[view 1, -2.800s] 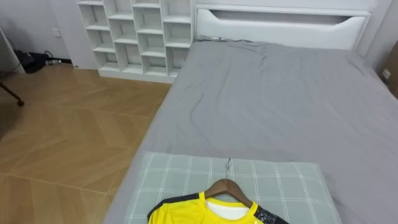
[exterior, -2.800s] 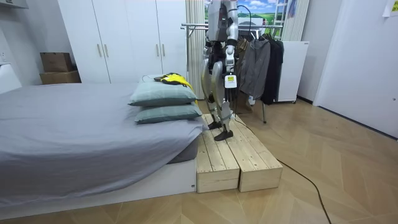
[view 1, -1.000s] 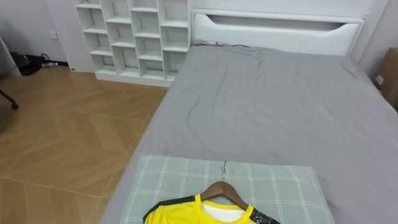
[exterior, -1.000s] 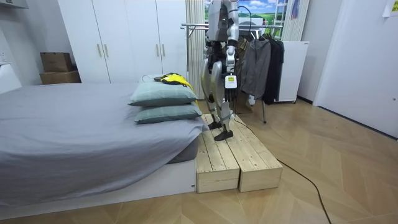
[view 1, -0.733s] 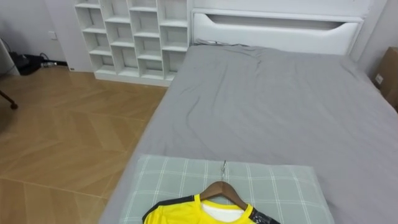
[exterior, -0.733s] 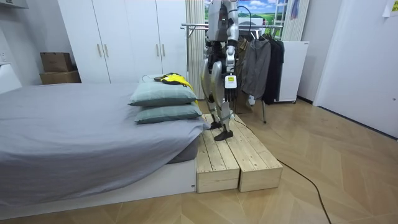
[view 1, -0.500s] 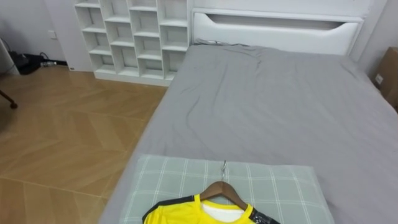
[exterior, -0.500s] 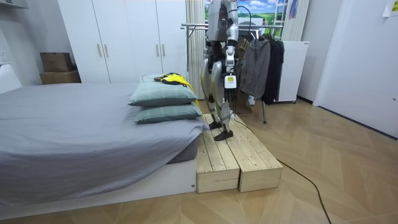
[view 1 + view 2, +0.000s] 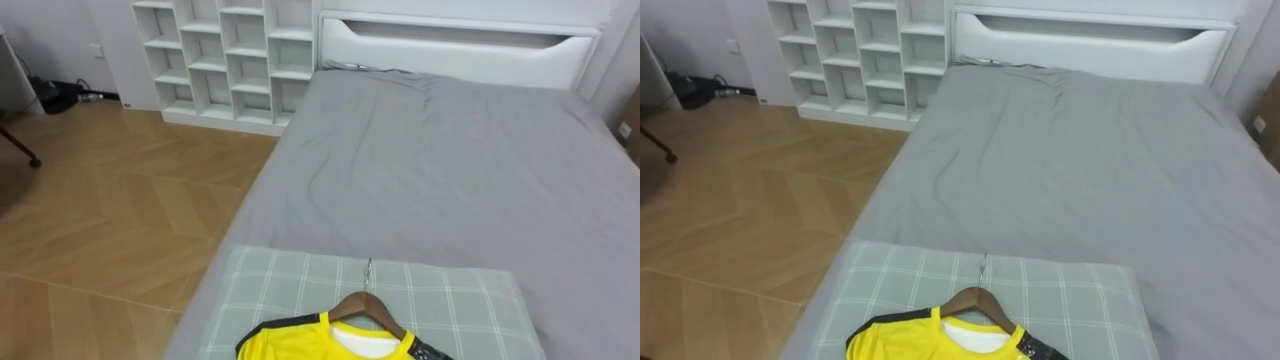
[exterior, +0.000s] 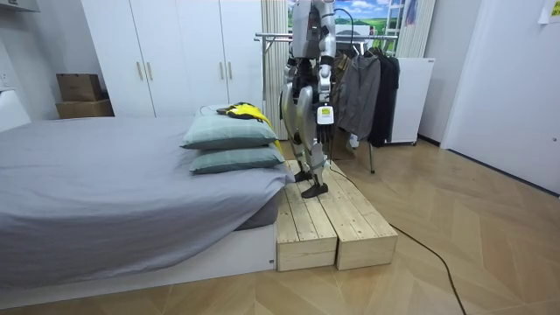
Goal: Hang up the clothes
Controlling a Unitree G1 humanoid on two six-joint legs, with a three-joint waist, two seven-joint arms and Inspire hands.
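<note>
Not yet reaching. Find yellow shirt (image 9: 300, 345) on wooden hanger (image 9: 366, 306), flat on checked pillow (image 9: 270, 290), 6 o'clock in eye view, hook toward 12. Left hand (image 10: 322, 124) open, low at side. Bend, clamp hanger neck, not cloth; lift level; turn to clothes rack (image 10: 273, 37).

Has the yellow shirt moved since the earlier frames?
No. In the room view the yellow shirt lies at the same spot on the top pillow; the eye view's shift is the camera's.
</note>
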